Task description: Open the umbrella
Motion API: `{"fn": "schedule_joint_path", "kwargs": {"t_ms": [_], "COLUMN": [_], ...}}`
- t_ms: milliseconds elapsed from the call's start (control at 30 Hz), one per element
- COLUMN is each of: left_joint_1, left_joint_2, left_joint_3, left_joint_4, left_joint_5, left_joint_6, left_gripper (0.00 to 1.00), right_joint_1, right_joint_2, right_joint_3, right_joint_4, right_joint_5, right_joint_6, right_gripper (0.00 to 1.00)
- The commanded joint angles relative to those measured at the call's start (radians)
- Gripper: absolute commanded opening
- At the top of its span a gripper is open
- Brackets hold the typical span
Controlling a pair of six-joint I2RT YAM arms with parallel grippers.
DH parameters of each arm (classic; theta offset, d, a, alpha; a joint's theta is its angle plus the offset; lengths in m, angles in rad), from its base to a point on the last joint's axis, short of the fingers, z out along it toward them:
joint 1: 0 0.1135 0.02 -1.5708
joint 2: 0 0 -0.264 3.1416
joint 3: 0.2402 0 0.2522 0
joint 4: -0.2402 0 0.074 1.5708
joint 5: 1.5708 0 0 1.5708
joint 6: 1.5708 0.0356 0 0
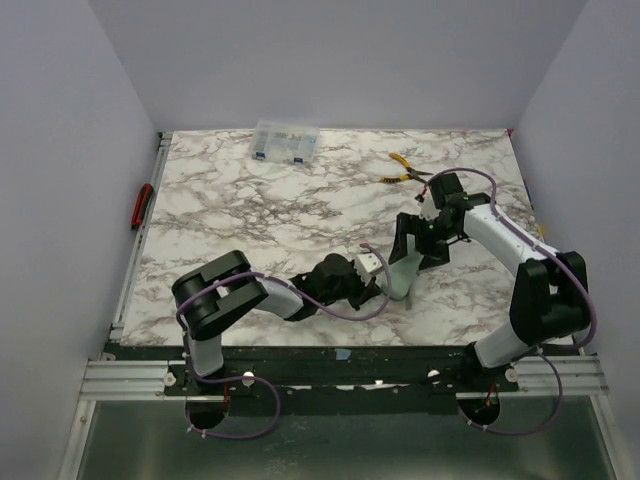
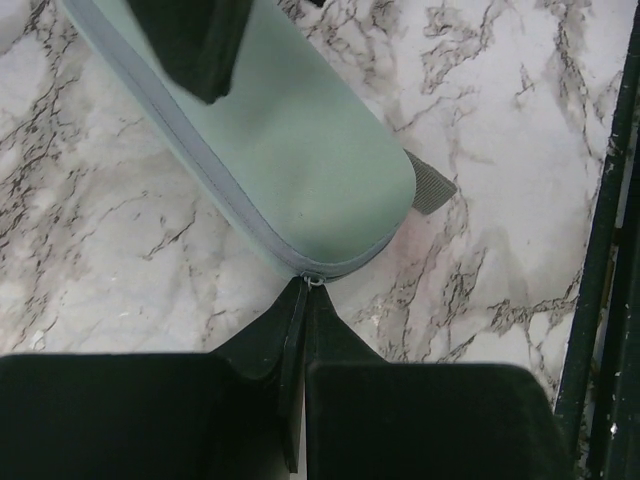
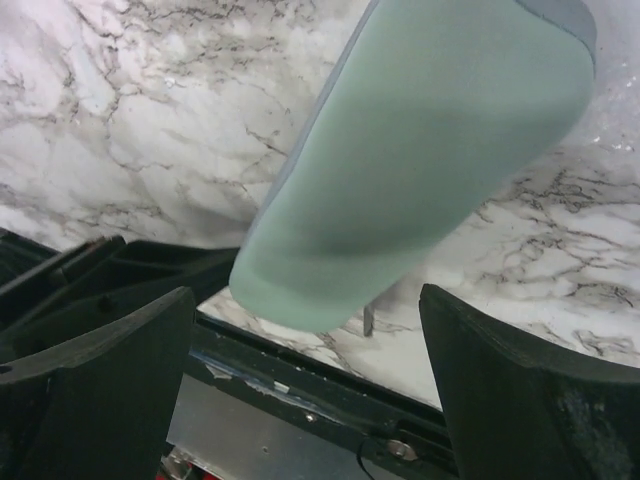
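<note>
No lavender canopy, shaft or handle of the umbrella shows. A pale mint-green zippered case [image 1: 402, 275] lies near the table's front middle; it also shows in the left wrist view [image 2: 300, 150] and the right wrist view [image 3: 420, 170]. My left gripper [image 1: 374, 266] [image 2: 305, 285] is shut on the small metal zipper pull [image 2: 314, 279] at the case's near end. My right gripper [image 1: 415, 240] [image 3: 305, 295] is open, its fingers wide apart on either side of the case's other end and not touching it in its own view. A grey strap tab [image 2: 430, 186] sticks out of the case's end.
Yellow-handled pliers [image 1: 405, 170] lie at the back right. A clear compartment box [image 1: 286, 141] sits at the back middle. A red object [image 1: 143, 205] lies on the left rail. The table's black front edge [image 2: 600, 250] [image 3: 300, 375] runs close to the case.
</note>
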Motion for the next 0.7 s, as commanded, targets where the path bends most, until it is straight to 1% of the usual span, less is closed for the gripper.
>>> {"fn": "schedule_joint_path", "kwargs": {"t_ms": [0,67,133,200,300,367,400,433,500,533,600,667], "left_joint_1": [-0.020,-0.024,-0.026,-0.026,-0.025,-0.026,-0.025,-0.025,-0.024,-0.024,-0.024,-0.024], "left_joint_2": [0.022,0.029,0.034,0.034,0.034,0.036,0.035,0.036,0.032,0.032,0.037,0.042], "left_joint_3": [0.046,0.053,0.059,0.063,0.063,0.063,0.062,0.059,0.056,0.056,0.057,0.062], "left_joint_4": [0.034,0.031,0.030,0.027,0.025,0.025,0.024,0.026,0.025,0.023,0.025,0.026], "left_joint_5": [-0.020,-0.021,-0.022,-0.038,-0.048,-0.048,-0.049,-0.049,-0.050,-0.049,-0.044,-0.040], "left_joint_6": [0.004,0.016,0.024,0.024,0.023,0.024,0.026,0.028,0.036,0.038,0.036,0.027], "left_gripper": [0.00,0.00,0.00,0.00,0.00,0.00,0.00,0.00,0.00,0.00,0.00,0.00], "right_joint_1": [0.001,0.001,0.000,0.001,0.002,0.003,0.003,0.003,0.003,0.003,0.002,0.003], "right_joint_2": [0.052,0.073,0.092,0.108,0.127,0.135,0.138,0.140,0.141,0.138,0.134,0.132], "right_joint_3": [-0.022,-0.028,-0.035,-0.036,-0.035,-0.040,-0.046,-0.049,-0.039,-0.030,-0.019,-0.022], "right_joint_4": [0.095,0.126,0.145,0.146,0.120,0.118,0.119,0.120,0.095,0.078,0.045,0.045], "right_joint_5": [-0.008,0.000,0.043,0.078,0.111,0.123,0.142,0.176,0.216,0.217,0.217,0.189], "right_joint_6": [0.067,0.079,0.081,0.043,-0.006,-0.027,-0.033,-0.030,-0.030,-0.034,-0.023,-0.014], "right_gripper": [0.94,0.89,0.84,0.76,0.67,0.65,0.64,0.67,0.80,0.84,0.86,0.84]}}
